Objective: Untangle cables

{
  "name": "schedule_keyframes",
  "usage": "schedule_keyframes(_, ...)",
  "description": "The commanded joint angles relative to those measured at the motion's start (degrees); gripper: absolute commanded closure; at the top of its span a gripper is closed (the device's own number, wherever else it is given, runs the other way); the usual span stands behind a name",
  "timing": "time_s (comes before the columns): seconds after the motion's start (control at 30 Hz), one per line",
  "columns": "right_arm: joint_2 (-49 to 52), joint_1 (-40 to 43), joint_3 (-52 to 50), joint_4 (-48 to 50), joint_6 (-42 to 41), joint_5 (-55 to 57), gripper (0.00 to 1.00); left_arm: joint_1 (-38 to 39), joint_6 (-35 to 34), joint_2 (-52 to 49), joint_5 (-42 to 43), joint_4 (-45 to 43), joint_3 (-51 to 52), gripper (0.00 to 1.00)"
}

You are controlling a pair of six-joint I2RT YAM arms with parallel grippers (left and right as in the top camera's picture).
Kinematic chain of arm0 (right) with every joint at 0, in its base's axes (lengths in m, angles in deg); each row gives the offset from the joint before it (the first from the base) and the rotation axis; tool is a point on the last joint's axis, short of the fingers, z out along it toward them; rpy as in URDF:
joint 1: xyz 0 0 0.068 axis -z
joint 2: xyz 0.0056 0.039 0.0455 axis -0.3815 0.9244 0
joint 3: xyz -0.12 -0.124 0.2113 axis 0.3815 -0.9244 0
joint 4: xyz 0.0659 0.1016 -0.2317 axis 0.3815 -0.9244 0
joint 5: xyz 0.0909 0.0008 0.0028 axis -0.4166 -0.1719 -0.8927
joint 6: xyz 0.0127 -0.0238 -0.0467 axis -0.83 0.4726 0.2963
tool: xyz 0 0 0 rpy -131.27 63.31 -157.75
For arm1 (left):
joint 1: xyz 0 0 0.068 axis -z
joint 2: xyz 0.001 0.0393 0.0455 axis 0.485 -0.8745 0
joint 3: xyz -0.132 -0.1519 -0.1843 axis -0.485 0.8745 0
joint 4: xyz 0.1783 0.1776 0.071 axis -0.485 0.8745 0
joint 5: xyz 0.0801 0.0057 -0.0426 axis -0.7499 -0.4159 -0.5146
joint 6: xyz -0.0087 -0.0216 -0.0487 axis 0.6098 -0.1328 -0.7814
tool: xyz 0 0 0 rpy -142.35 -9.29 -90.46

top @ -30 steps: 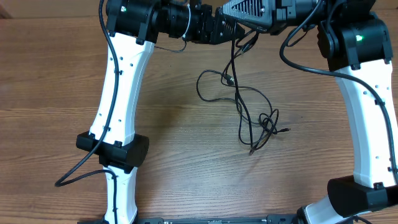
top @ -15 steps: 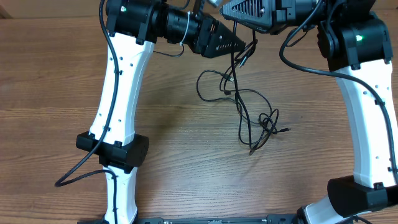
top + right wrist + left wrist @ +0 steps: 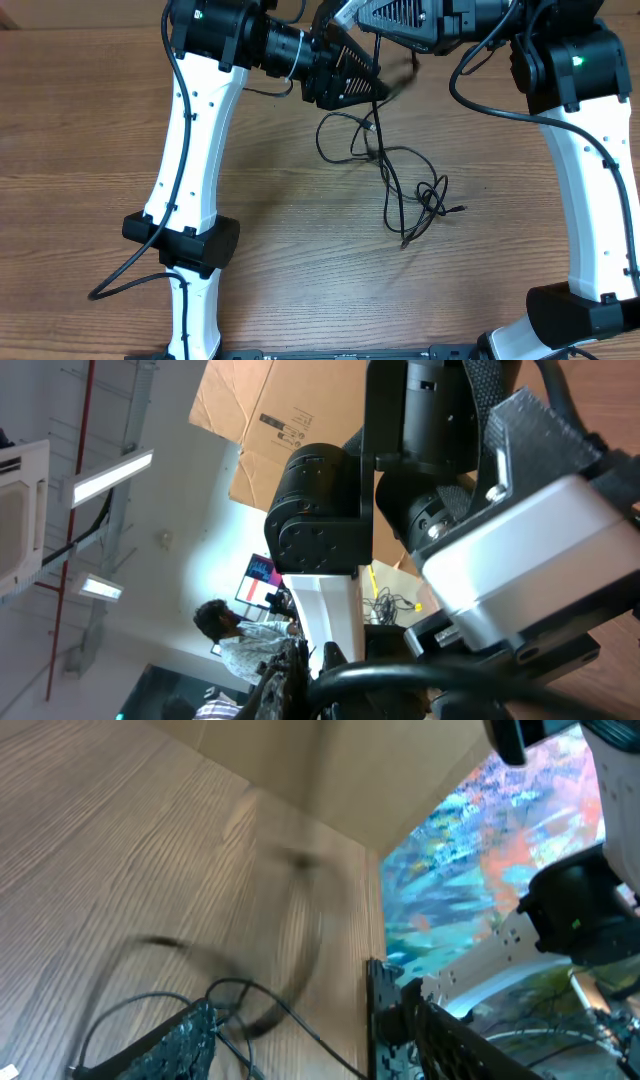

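Cables [image 3: 320, 138]: strand pinched by closed right gripper [image 3: 340, 12], 12 o'clock; left gripper [image 3: 290, 1030] wide. Risk: hoisting likely cinches knot [image 3: 432, 195].

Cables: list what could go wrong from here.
1. The right gripper seems to hold a strand up while the cables lie knotted on the table. More pull could tighten the knot.
2. The left gripper has open jaws around blurred, swinging strands, so it may close on several or on none.
3. Both grippers sit close together in the overhead view and could collide.
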Motion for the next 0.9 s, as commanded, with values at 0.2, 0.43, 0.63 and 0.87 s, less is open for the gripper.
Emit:
schedule_keyframes(0.2,-0.24,0.17,0.42,0.31,0.70,1.60,0.94,-0.11,7.98,0.61,3.69,-1.07,-0.37,0.31)
schedule_keyframes(0.43,-0.24,0.17,0.42,0.31,0.70,1.60,0.94,0.20,7.78,0.61,2.99,-4.66,-0.37,0.40)
schedule_keyframes(0.63,-0.24,0.17,0.42,0.31,0.72,1.62,0.94,0.46,6.73,0.61,-1.46,-4.76,-0.37,0.74)
schedule_keyframes(0.87,-0.24,0.55,0.42,0.28,1.20,3.06,0.96,-0.04,-2.01,0.61,-10.51,-5.03,-0.37,0.96)
